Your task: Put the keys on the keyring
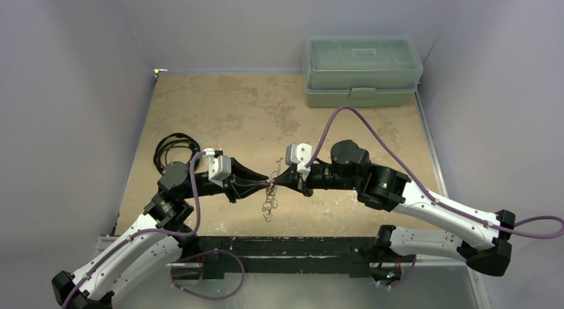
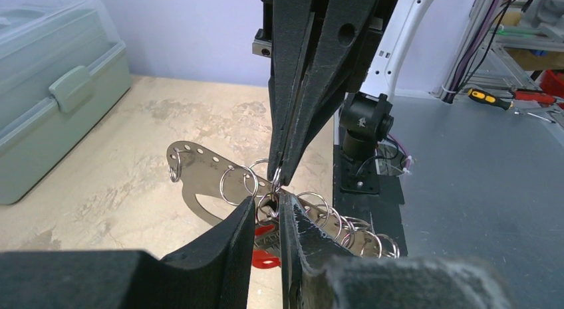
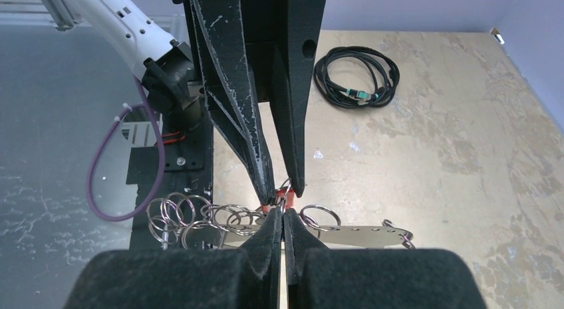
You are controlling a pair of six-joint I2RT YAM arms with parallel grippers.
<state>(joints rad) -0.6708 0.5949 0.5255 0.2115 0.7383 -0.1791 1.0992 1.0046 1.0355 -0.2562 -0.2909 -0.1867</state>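
Note:
My left gripper (image 1: 263, 185) and right gripper (image 1: 278, 181) meet tip to tip above the middle of the table. The keyring (image 2: 199, 175) is a flat silver strip with holes carrying several silver wire rings; it hangs below the tips (image 1: 268, 204). In the left wrist view, my left gripper (image 2: 267, 204) is slightly open in front of the key (image 2: 266, 259), a silver blade with a red head. My right gripper (image 2: 279, 181) comes down from above, shut on one wire ring. In the right wrist view, my right gripper (image 3: 284, 212) pinches that ring, with the keyring's strip (image 3: 359, 234) behind.
A pale green lidded box (image 1: 362, 70) stands at the back right. A coiled black cable (image 1: 174, 149) lies at the left. The black base rail (image 1: 279, 246) runs along the near edge. Grey walls enclose the table.

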